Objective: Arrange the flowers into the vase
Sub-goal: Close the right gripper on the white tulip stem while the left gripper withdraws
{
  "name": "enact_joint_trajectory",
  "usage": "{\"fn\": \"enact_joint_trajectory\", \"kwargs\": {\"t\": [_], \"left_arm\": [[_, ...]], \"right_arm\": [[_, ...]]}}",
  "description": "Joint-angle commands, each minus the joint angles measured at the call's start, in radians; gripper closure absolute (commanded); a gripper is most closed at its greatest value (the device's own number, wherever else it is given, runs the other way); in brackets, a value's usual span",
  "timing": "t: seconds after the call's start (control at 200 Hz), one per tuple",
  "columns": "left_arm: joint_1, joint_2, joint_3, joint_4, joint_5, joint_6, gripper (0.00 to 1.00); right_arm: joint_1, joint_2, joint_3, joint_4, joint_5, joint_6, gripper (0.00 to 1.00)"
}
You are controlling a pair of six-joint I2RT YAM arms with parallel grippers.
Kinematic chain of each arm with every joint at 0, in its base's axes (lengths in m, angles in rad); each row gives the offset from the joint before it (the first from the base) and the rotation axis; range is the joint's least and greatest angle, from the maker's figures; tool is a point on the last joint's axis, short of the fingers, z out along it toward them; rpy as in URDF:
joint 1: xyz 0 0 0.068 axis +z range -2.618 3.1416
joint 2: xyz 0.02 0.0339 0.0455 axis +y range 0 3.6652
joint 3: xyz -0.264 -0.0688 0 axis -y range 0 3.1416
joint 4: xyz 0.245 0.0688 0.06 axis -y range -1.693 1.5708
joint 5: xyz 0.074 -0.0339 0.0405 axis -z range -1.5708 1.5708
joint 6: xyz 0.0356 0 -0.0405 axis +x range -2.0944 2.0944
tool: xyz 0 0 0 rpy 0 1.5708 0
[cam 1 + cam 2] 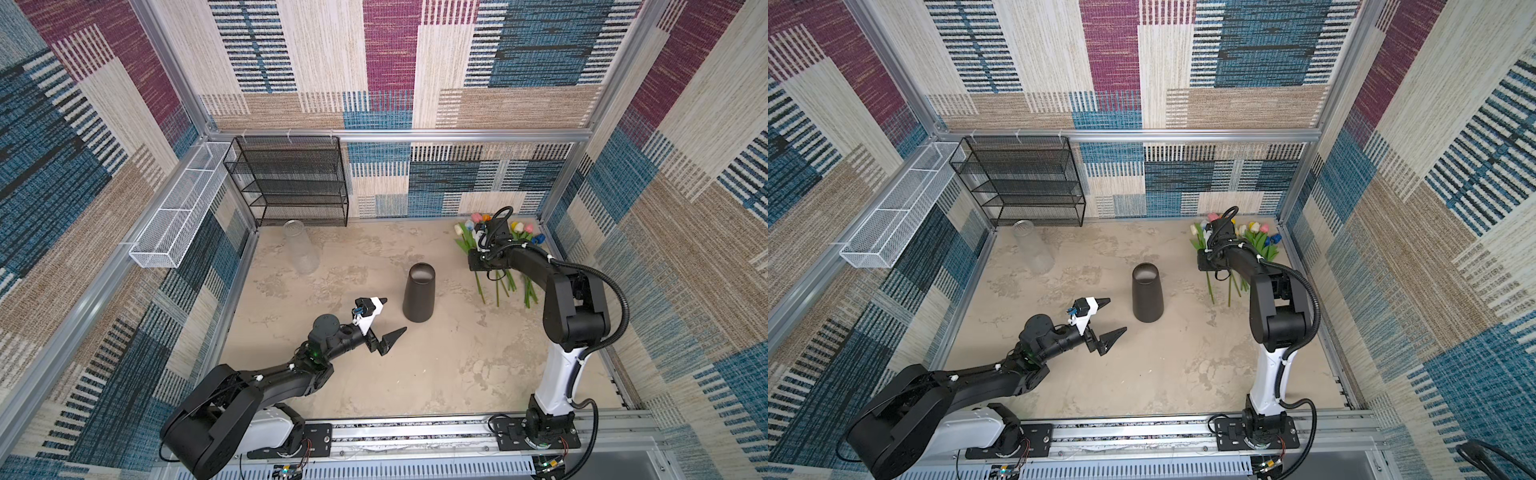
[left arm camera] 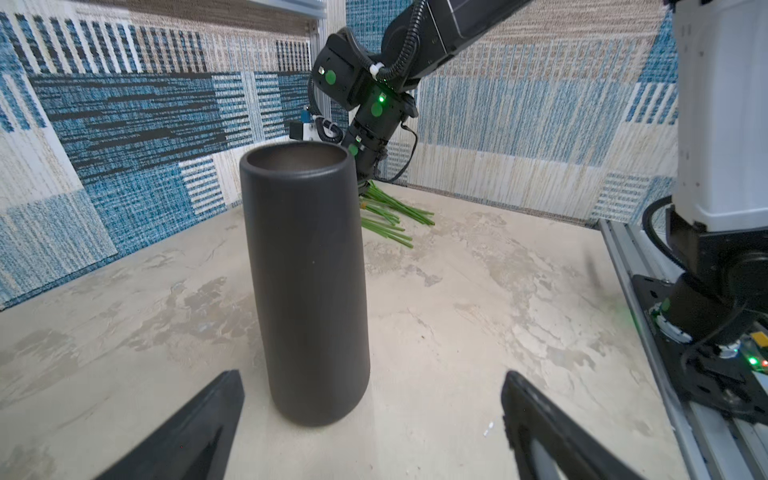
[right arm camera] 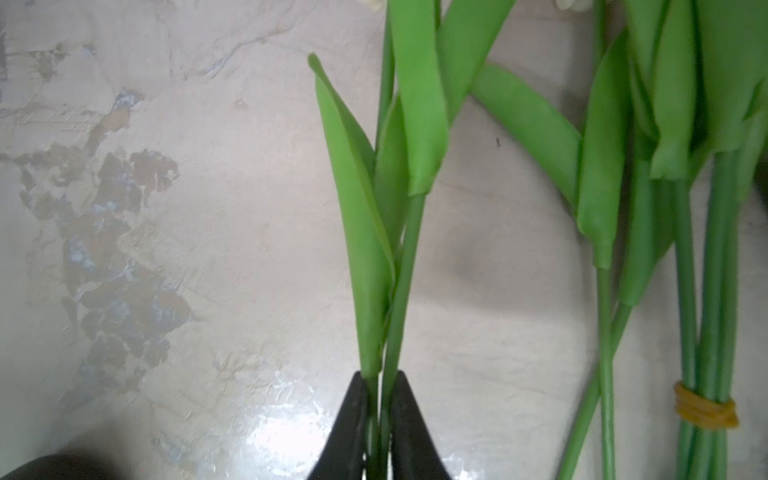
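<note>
Down in the far right corner, the right tool (image 3: pixel 380 386) was clenched on two thin stems (image 3: pixel 401 266) of the tulips (image 1: pixel 519 232), which lay on the worktop (image 1: pixel 415 374), none yet in the dark vase (image 1: pixel 419 297). They looked light and bendy, best held low on bare stem. A yellow rubber band (image 3: pixel 706 411) bound neighbouring stems and might drag them along. The left tool (image 1: pixel 395 314) hung released just beside the vase; a clear jar (image 1: pixel 300 249) and black mesh rack (image 1: pixel 291 183) stood well apart.

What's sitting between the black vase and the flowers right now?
Nothing: only bare table separates the vase from the flowers. This is clear in both top views and in the left wrist view.
</note>
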Motion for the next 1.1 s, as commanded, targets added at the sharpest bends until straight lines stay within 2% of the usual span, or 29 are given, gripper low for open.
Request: {"fn": "enact_joint_trajectory", "kwargs": {"t": [0.0, 0.095, 0.26, 0.311, 0.356, 0.416, 0.471, 0.536, 0.751, 1.097], "left_arm": [[0.0, -0.009, 0.004, -0.016, 0.016, -0.017, 0.01], [0.0, -0.013, 0.007, -0.022, 0.019, -0.02, 0.01], [0.0, -0.011, 0.012, -0.031, 0.022, -0.02, 0.0], [0.0, -0.013, 0.011, -0.032, 0.019, -0.022, 0.01], [0.0, -0.013, 0.013, -0.037, 0.017, -0.02, 0.01], [0.0, -0.013, 0.014, -0.044, 0.016, -0.017, 0.01], [0.0, -0.016, 0.014, -0.047, 0.014, -0.017, 0.01], [0.0, -0.018, 0.015, -0.047, 0.017, -0.023, 0.01], [-0.001, -0.009, 0.02, -0.049, 0.027, -0.025, 0.01], [0.0, -0.022, 0.02, -0.064, 0.025, -0.027, 0.01]], "right_arm": [[0.003, -0.017, -0.022, 0.044, -0.016, 0.03, 0.87], [0.003, -0.022, -0.052, 0.068, -0.012, 0.024, 0.82], [0.003, -0.009, -0.066, 0.076, -0.03, 0.024, 0.96], [0.003, -0.02, -0.073, 0.087, -0.037, 0.03, 0.97], [0.003, -0.025, -0.076, 0.09, -0.037, 0.033, 0.95], [0.003, -0.03, -0.069, 0.078, -0.026, 0.038, 0.86], [0.003, -0.046, -0.079, 0.081, -0.031, 0.042, 0.85], [0.004, -0.053, -0.085, 0.084, -0.051, 0.047, 0.79], [0.027, 0.017, -0.082, 0.09, -0.042, 0.05, 0.71], [0.052, 0.089, -0.044, 0.095, -0.044, 0.05, 0.79]]}}
